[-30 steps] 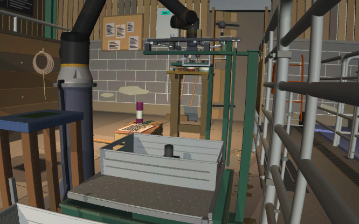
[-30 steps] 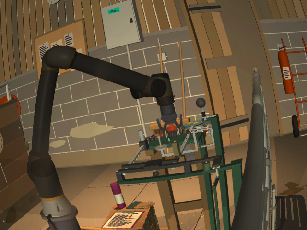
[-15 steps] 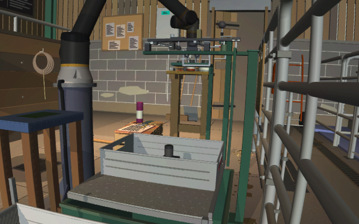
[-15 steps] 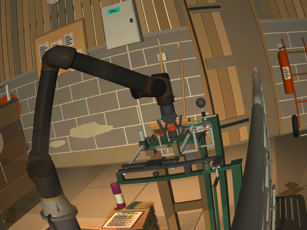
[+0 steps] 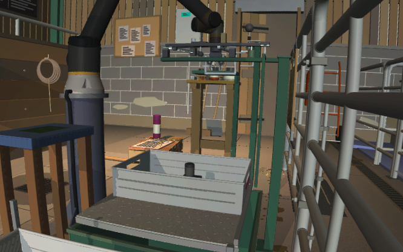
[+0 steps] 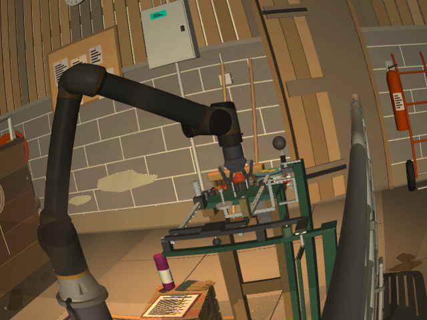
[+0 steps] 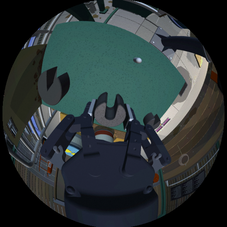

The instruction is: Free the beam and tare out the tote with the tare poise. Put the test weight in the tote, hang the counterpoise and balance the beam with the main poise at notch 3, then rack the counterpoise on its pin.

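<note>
The slotted grey counterpoise disc (image 7: 109,115) sits gripped in my closed gripper (image 7: 110,114) at the near edge of the green shelf (image 7: 105,65) behind the scale beam. A larger slotted disc (image 7: 53,85) lies on the shelf to the left, and a smaller one (image 7: 152,120) lies to the right. A small metal pin (image 7: 137,60) stands up from the shelf further out. From the side, the gripper (image 6: 236,177) hangs just behind the dark beam (image 6: 234,225) on its green frame. The grey tote (image 5: 184,178) rests on the platform with the dark test weight (image 5: 189,169) inside it.
The beam's green frame post (image 5: 280,145) and a pipe railing (image 5: 326,127) stand on the right. A black ball-topped lever (image 6: 279,143) rises beside the gripper. A wooden stand (image 5: 211,115) is below the shelf, and a blue-topped stool (image 5: 45,133) is on the left.
</note>
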`<action>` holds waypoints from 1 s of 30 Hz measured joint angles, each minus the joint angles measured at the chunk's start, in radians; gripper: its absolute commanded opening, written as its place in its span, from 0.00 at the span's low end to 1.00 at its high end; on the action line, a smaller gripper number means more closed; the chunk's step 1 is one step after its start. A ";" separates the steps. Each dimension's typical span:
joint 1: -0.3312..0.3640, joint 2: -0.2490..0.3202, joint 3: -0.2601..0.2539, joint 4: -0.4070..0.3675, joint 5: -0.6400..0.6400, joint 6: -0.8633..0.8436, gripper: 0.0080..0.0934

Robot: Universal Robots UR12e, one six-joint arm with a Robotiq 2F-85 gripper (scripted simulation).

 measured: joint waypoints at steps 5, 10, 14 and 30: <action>0.000 0.000 0.000 0.000 0.000 0.000 0.00; 0.000 -0.001 0.000 0.002 0.000 0.000 0.00; 0.000 -0.004 -0.003 0.011 0.000 0.000 0.00; 0.000 -0.017 -0.015 0.034 0.000 0.000 0.00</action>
